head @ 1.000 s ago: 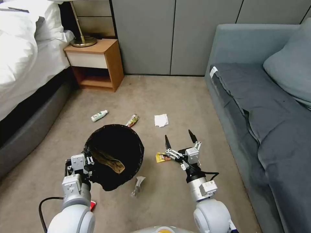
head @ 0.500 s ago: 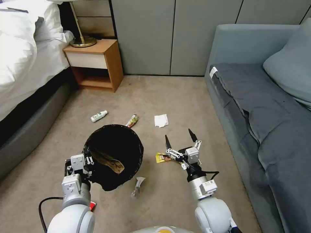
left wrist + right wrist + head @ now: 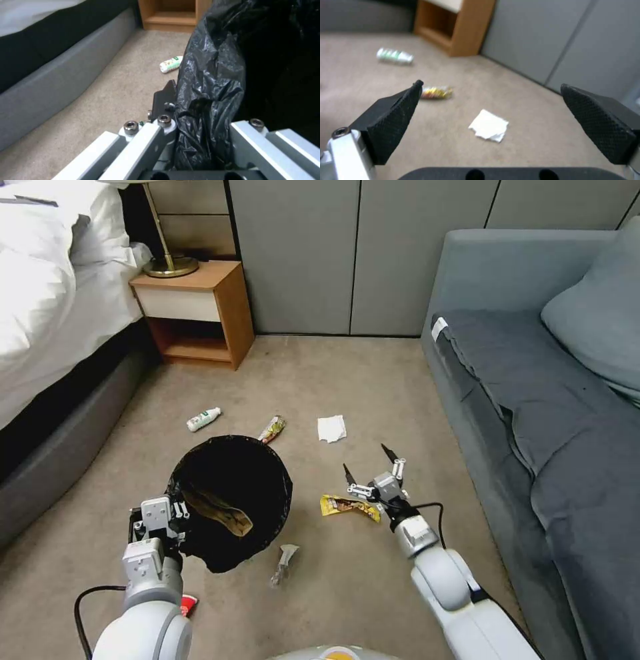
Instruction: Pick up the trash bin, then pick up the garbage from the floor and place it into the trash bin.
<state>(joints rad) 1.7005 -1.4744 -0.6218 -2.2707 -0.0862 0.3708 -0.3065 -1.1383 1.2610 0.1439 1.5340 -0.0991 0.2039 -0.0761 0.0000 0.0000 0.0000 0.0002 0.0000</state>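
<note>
The trash bin (image 3: 230, 493), its black liner (image 3: 213, 100) folded over the rim, hangs off the floor with my left gripper (image 3: 175, 511) shut on its near-left rim. A tan scrap (image 3: 220, 513) lies inside it. My right gripper (image 3: 365, 458) is open, low over the carpet just beyond a yellow wrapper (image 3: 350, 505) and short of a white tissue (image 3: 331, 428). In the right wrist view the tissue (image 3: 489, 125) lies between and beyond the open fingers. More garbage lies ahead: a green-labelled bottle (image 3: 203, 419) and a red-and-yellow wrapper (image 3: 272, 429).
A crumpled clear wrapper (image 3: 283, 563) lies near the bin's base, and a red piece (image 3: 189, 603) shows under my left arm. A grey sofa (image 3: 547, 400) bounds the right side, a bed (image 3: 47, 313) the left, and a wooden nightstand (image 3: 197, 310) stands at the back left.
My right arm has reached forward and down, carrying the open gripper towards the tissue and uncovering the yellow wrapper. The left gripper and bin have barely moved.
</note>
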